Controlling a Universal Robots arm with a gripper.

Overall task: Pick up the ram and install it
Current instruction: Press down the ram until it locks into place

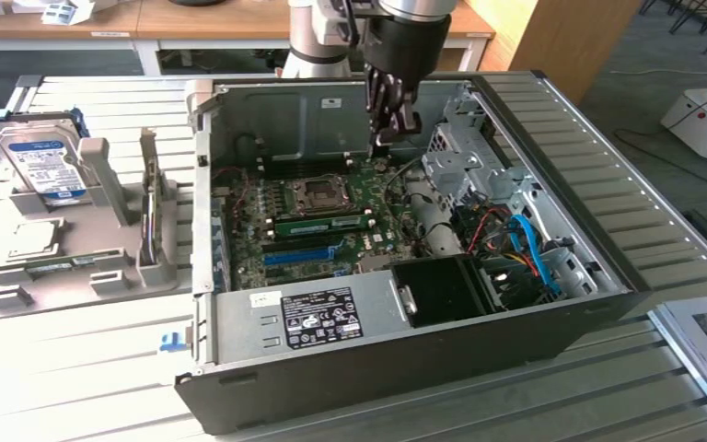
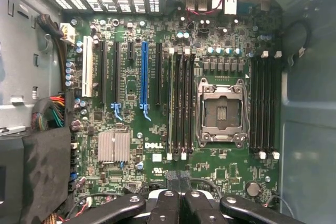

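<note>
At the exterior view's left, a hard drive stands in a grey holder on the table. The open computer case sits mid-frame. Inside it, the ram lies seated in a motherboard slot beside the processor socket. Up and right of the ram, the end effector hangs with its fingers pressed together, empty.

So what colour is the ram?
The ram is green; it shows best in the exterior view.
</note>
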